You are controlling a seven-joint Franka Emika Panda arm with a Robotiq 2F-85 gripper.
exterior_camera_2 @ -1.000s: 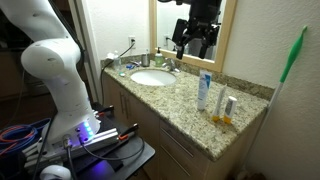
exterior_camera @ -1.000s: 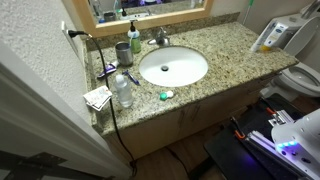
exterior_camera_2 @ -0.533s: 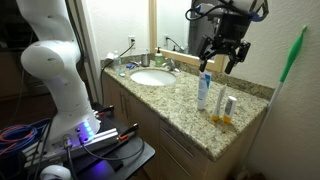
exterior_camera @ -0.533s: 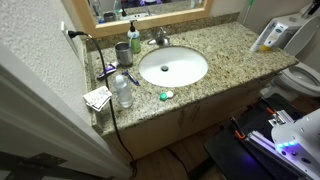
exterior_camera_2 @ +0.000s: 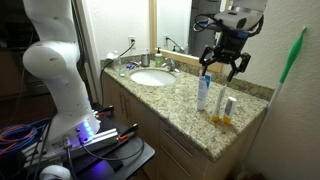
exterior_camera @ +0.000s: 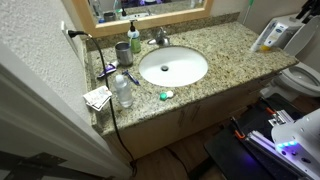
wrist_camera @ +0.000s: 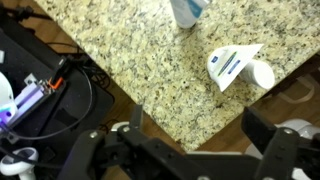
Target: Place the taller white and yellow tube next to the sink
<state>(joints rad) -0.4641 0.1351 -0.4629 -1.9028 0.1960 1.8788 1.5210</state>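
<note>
The taller white and yellow tube (exterior_camera_2: 204, 91) stands upright near the far end of the granite counter, away from the sink (exterior_camera_2: 152, 77). In the wrist view only its lower part shows, at the top edge (wrist_camera: 187, 10). The shorter tube (exterior_camera_2: 227, 105) stands beside it and also shows in the wrist view (wrist_camera: 240, 68). My gripper (exterior_camera_2: 226, 66) hangs open and empty just above and between the two tubes, touching neither. In the wrist view its open gripper (wrist_camera: 198, 130) frames the counter's edge. In an exterior view the sink (exterior_camera: 172, 67) is oval and white, and the tubes (exterior_camera: 266, 38) stand at the right.
A green soap bottle (exterior_camera: 135, 38), a cup (exterior_camera: 123, 52), a chrome faucet (exterior_camera: 158, 38) and a clear bottle (exterior_camera: 123, 91) crowd the sink's left side. A small green thing (exterior_camera: 166, 95) lies at the front edge. A toilet (exterior_camera: 300, 78) stands beyond the counter's end.
My gripper has swung from in front of the mirror toward the counter's far end and come down over the two tubes. The tubes have not moved.
</note>
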